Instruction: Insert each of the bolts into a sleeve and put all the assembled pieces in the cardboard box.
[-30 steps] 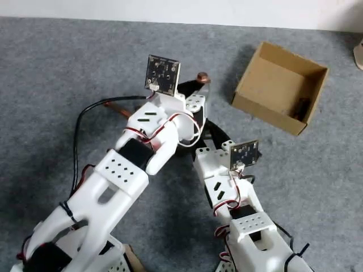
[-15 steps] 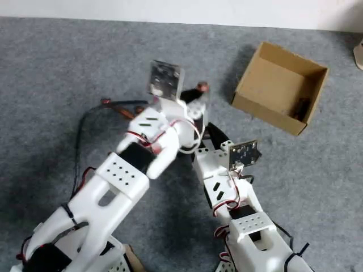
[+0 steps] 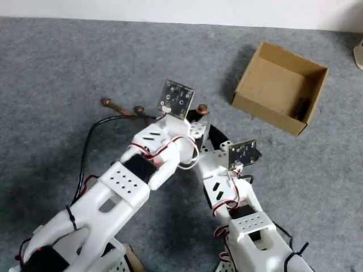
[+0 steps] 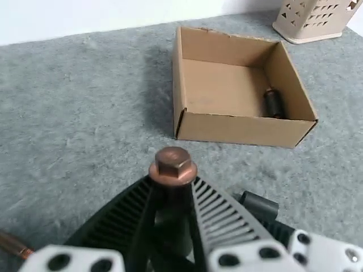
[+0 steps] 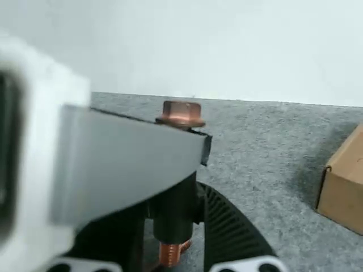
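Copper hex-headed bolt fills a smooth black cylindrical sleeve.

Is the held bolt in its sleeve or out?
In. The bolt head sits on top of the black sleeve, and its threaded tip pokes out below the sleeve.

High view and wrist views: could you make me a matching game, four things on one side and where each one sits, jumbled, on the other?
Things:
1. copper-headed bolt
2. cardboard box
3. dark sleeve piece
4. loose bolts

Places:
A. lying inside the box
B. standing open on the grey carpet
C. lying on the carpet by the black cable
D. held upright in the left gripper

Pairs: 1-D, 2-B, 3-A, 4-C
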`<state>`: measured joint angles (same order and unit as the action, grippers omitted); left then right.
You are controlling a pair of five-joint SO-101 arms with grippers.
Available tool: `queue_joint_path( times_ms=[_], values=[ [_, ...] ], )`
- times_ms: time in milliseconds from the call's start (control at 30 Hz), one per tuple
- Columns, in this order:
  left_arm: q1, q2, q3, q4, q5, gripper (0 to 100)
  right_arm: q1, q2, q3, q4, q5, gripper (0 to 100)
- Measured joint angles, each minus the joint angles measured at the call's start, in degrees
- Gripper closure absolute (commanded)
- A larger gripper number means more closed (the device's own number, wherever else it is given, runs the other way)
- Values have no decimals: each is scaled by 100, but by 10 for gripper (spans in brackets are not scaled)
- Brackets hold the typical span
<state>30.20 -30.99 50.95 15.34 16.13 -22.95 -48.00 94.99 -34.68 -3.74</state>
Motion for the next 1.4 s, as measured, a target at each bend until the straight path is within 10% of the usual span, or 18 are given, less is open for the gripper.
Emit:
queue_joint_path(
  times_ms=[267, 567, 1100, 1400],
  values=[
    [-9, -79, 114, -9, 220, 970, 0, 9, 0, 0, 0, 994],
    [-141, -114, 334, -9, 273, 634, 18, 9, 0, 9, 0, 994],
    [-369, -1442, 457, 738, 835, 628, 308, 0, 0, 35, -9, 994],
    [-844, -2031, 457, 2092, 932, 628, 730, 0, -123, 1688, -396, 994]
  ],
)
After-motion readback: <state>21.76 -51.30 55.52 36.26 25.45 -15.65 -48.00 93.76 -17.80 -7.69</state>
